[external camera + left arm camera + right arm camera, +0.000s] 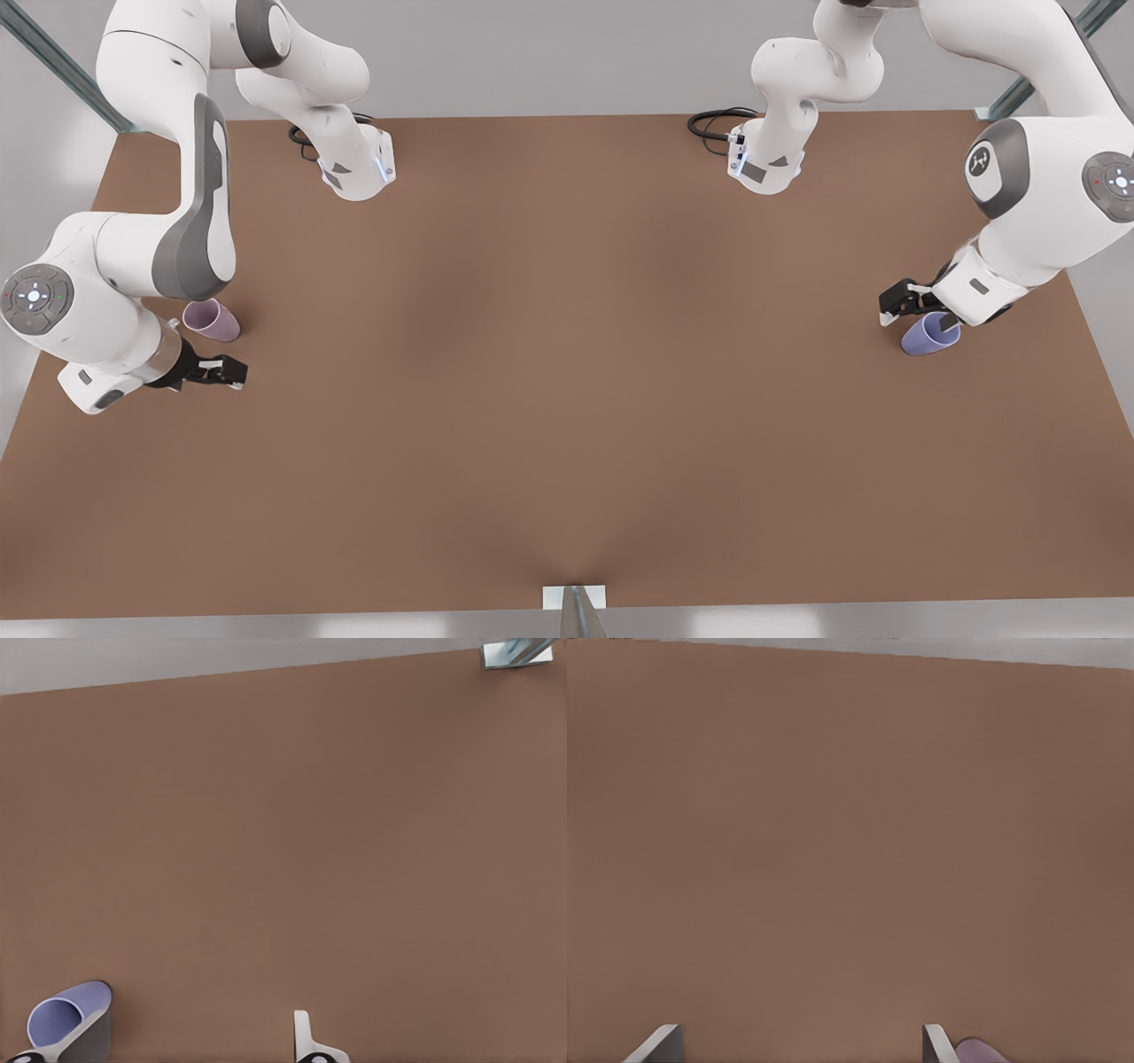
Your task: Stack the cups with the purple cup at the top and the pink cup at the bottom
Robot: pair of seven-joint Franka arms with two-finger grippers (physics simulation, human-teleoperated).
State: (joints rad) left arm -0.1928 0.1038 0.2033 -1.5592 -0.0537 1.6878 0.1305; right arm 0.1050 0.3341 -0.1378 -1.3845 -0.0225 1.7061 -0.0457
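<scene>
Front view: the brown table (567, 381) runs wide and bare through its middle, so there's plenty of open room between my two arms. My left end effector (908, 306) sits low at the front view's right, near that side edge, fingers spread apart, the purple cup (928, 334) right beside it. In the left wrist view the purple cup (66, 1020) lies against one of my fingers (303, 1035) on the other side of the gap, gripped by nothing. It looks tipped, mouth leaning toward the front view's right and upward, its long axis slanted; inside I can make out only blue wall.

My right end effector (226, 372) is at the front view's left, released, fingers apart, the pink cup (211, 320) just beside it toward the far edge, apart from it. That cup tilts too, mouth toward the arm, dark inside, contents not discernible. The right wrist view catches the pink cup (982, 1051) just outside one finger.
</scene>
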